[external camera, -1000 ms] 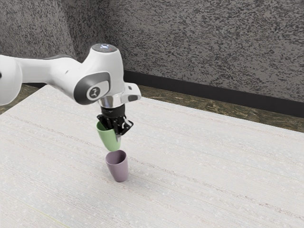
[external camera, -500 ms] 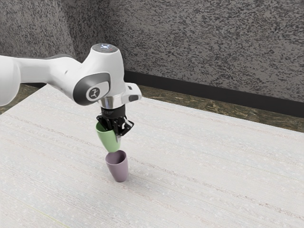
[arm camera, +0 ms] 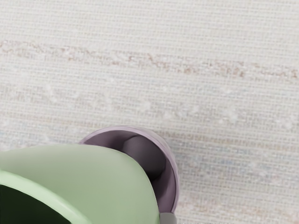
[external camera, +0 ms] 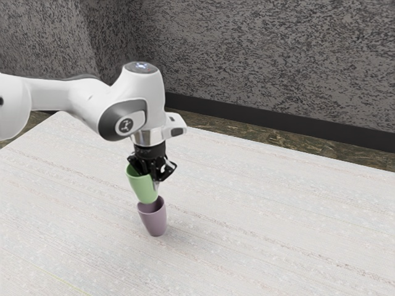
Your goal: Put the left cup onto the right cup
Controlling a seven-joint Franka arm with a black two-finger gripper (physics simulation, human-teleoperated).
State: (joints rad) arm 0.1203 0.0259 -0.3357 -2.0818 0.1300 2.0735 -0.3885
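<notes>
A green cup (external camera: 142, 186) hangs tilted in my gripper (external camera: 152, 173), which is shut on its rim. Its base dips into the mouth of a purple cup (external camera: 153, 217) that stands upright on the table. In the wrist view the green cup (arm camera: 79, 182) lies large just under my hand and covers much of the purple cup (arm camera: 156, 170), whose open inside still shows beside it.
The pale wooden table (external camera: 278, 203) spreads wide around both cups. A rough grey wall (external camera: 278, 55) with a dark skirting rises behind the table's far edge.
My hand has moved down and slightly toward the exterior view's right, bringing the green cup from just above the purple cup into its mouth.
</notes>
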